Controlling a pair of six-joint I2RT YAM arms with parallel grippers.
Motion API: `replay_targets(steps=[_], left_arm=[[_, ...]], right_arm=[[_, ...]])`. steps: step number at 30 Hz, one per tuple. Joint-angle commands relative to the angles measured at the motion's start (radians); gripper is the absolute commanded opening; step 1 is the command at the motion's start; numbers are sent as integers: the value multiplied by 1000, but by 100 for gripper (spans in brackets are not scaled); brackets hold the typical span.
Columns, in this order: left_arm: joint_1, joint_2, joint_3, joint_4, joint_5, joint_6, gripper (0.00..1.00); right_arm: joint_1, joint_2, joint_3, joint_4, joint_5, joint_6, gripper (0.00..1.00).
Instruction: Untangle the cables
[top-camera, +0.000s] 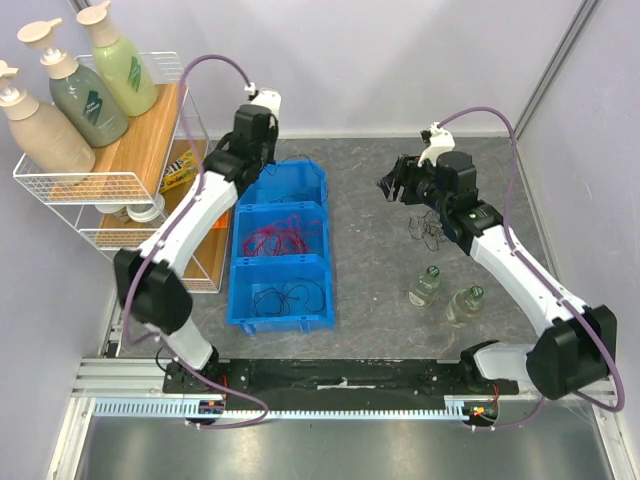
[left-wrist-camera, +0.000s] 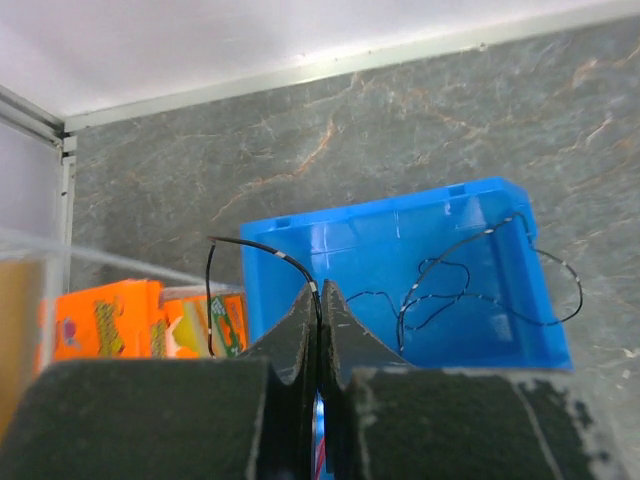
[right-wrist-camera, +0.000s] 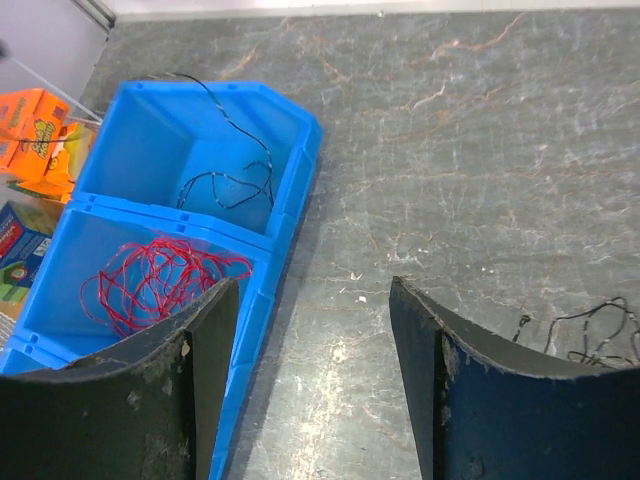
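Note:
A blue three-compartment bin (top-camera: 236, 290) sits left of centre. Its middle compartment holds red cables (top-camera: 280, 240), the near one black cables (top-camera: 290, 295). In the left wrist view my left gripper (left-wrist-camera: 320, 292) is shut on a thin black cable (left-wrist-camera: 285, 258) above the far compartment, where more black cable (left-wrist-camera: 450, 285) lies and hangs over the rim. My left gripper (top-camera: 262, 150) is at the bin's far end. My right gripper (top-camera: 395, 185) is open and empty above bare table; a small black cable tangle (top-camera: 430, 228) lies by it, also seen in the right wrist view (right-wrist-camera: 590, 335).
A white wire rack (top-camera: 95, 185) with three pump bottles (top-camera: 85, 95) stands at the left, with orange boxes (left-wrist-camera: 100, 320) on its lower shelf. Two small clear bottles (top-camera: 445, 295) stand on the table near the right arm. Walls close the far and right sides.

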Motion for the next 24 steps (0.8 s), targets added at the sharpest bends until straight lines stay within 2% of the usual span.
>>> replay_targets(steps=[1, 6, 8, 15, 21, 22, 24], left_arm=[[-3, 190, 185, -149, 7, 109, 2], [-34, 322, 285, -198, -16, 200, 2], [-38, 357, 305, -213, 42, 186, 2], [-23, 460, 375, -278, 342, -4, 2], [63, 454, 334, -221, 450, -229, 2], [86, 437, 308, -194, 480, -249, 4], [113, 396, 256, -134, 517, -286, 18]], right_arm=[[-2, -100, -12, -12, 52, -43, 70], [-6, -127, -29, -31, 67, -48, 71], [-8, -129, -32, -32, 69, -46, 71], [-8, -120, -35, -34, 60, -42, 71], [-6, -120, -32, -60, 69, -56, 72], [-11, -111, -26, -78, 92, -57, 74], [-14, -63, 23, -177, 222, -37, 77]])
